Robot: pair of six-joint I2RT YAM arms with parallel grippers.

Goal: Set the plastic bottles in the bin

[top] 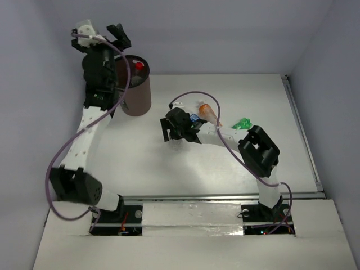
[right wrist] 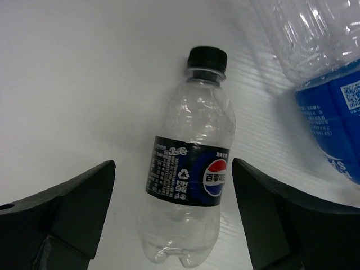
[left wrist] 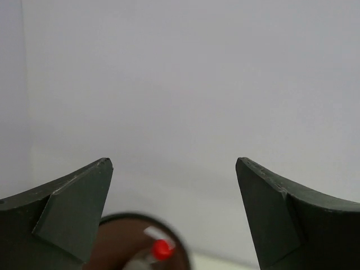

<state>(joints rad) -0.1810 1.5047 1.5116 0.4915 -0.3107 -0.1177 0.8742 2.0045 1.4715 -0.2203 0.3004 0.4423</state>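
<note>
The dark brown bin (top: 136, 90) stands at the back left; a red-capped bottle (top: 139, 66) lies inside it. My left gripper (top: 114, 35) is open and empty, raised behind the bin's rim. In the left wrist view the left gripper (left wrist: 174, 166) frames the bin (left wrist: 121, 242) and red cap (left wrist: 162, 248) below. My right gripper (right wrist: 174, 162) is open, its jaws either side of a dark-labelled clear bottle (right wrist: 188, 180) lying on the table, not touching it. A blue-labelled bottle (right wrist: 329, 107) lies beside it. The orange bottle (top: 207, 111) and green bottle (top: 243, 123) lie to the right of the right gripper (top: 169, 130). The plain clear bottle is not in view.
The white table (top: 140, 163) is enclosed by grey walls on the left, back and right. Its right edge has a metal rail (top: 304, 135). The right arm's elbow (top: 260, 151) hangs over the table's right half.
</note>
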